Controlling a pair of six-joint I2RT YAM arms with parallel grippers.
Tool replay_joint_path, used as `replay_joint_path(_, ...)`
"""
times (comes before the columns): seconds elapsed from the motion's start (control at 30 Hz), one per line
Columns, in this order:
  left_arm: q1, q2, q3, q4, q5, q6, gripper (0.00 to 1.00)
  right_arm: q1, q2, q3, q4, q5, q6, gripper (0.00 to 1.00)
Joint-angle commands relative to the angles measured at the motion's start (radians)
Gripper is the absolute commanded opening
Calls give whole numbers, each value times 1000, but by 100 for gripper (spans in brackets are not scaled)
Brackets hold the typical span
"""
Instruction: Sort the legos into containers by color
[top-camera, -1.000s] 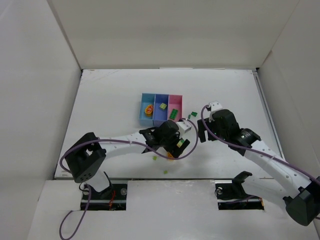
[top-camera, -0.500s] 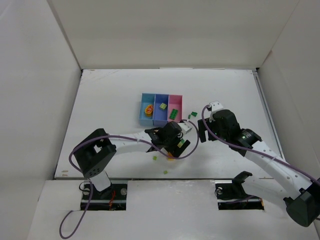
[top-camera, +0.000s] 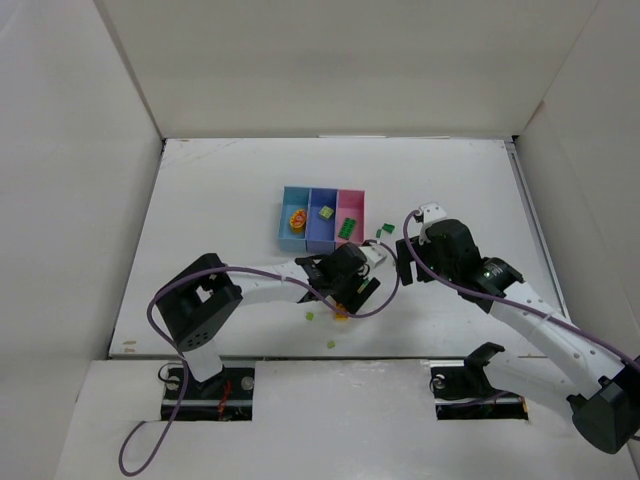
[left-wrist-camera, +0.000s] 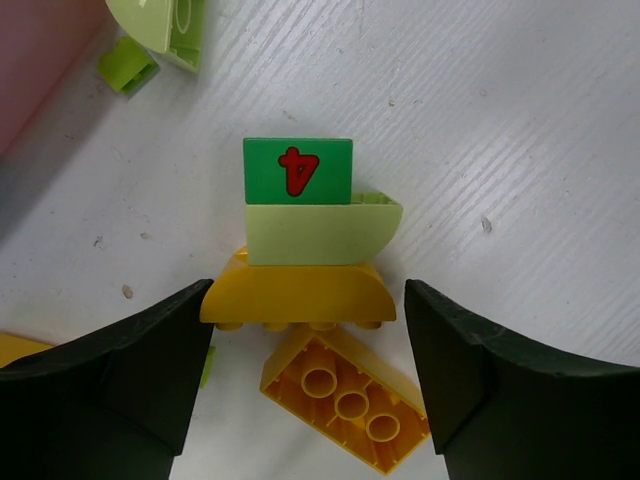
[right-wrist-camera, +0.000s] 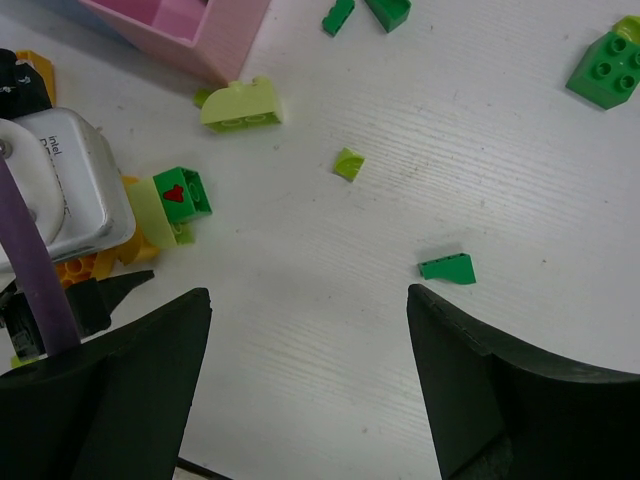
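The left arm (top-camera: 265, 285) reaches low and rightward over the white, fine-grained bench (top-camera: 220, 200). The left claw (left-wrist-camera: 307, 300) is spread open, a black finger at each end of a glossy yellow curved brick (left-wrist-camera: 260, 298) near the tray (top-camera: 310, 190). The brick's long axis runs finger to finger. A pale green brick (left-wrist-camera: 315, 232) and a dark green tile (left-wrist-camera: 298, 170) abut it. The right arm (top-camera: 530, 310) bends inward, and the right claw (right-wrist-camera: 310, 330) is open above the bench.

Behind the left gripper (top-camera: 361, 291), the arm's elbow (top-camera: 203, 305) swung right.
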Motion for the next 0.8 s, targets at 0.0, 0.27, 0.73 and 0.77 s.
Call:
replay_joint_path(0.0,0,-16,40,15,7,10,71,-7,-11,20,7,11,7,84)
replay_joint_path(0.27,0,-35,49,15,17,30,52,-7,-20,20,7,11,7,84)
replay_joint_path(0.73,-18,-423,-35,3,64,137,48,-117,-151,38,104,-360,7,91)
replay_joint_path(0.77,-18,-479,-46,3,78,151,48,-133,-163,38,128,-433,-2,93)
